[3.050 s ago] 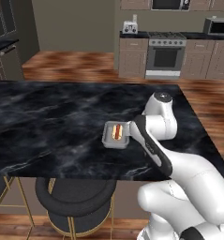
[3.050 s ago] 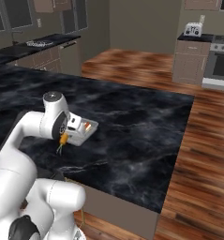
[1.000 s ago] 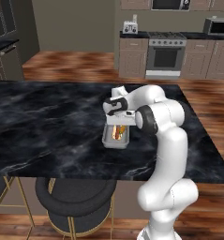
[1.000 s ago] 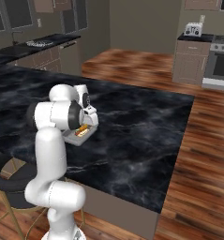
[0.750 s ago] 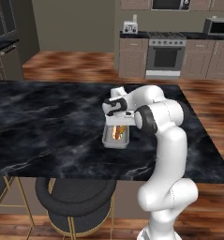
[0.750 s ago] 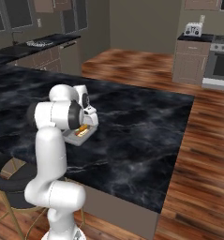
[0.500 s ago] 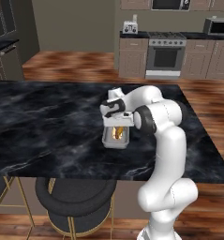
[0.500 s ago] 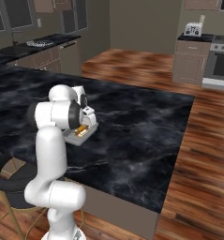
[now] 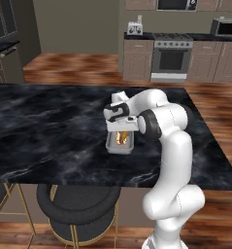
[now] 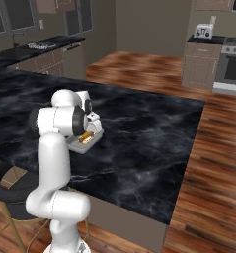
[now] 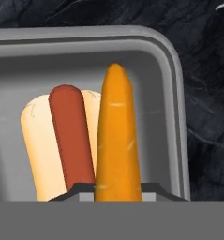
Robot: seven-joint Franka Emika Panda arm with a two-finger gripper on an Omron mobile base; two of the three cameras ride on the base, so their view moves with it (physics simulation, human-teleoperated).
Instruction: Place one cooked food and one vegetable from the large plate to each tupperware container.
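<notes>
From the left base view, the gripper (image 9: 120,127) hangs low over a pale tub (image 9: 120,144) on the black marble counter (image 9: 49,126), with orange food inside. The right base view shows the tub (image 10: 85,142) beside the arm. In the hand view, a carrot (image 11: 117,136) lies against a hot dog (image 11: 62,140) in the tub; whether the fingers grip the carrot cannot be told.

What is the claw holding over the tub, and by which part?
It seems to hold the carrot by its thick end, over the tupperware container beside the hot dog; the fingertips themselves are hidden.
</notes>
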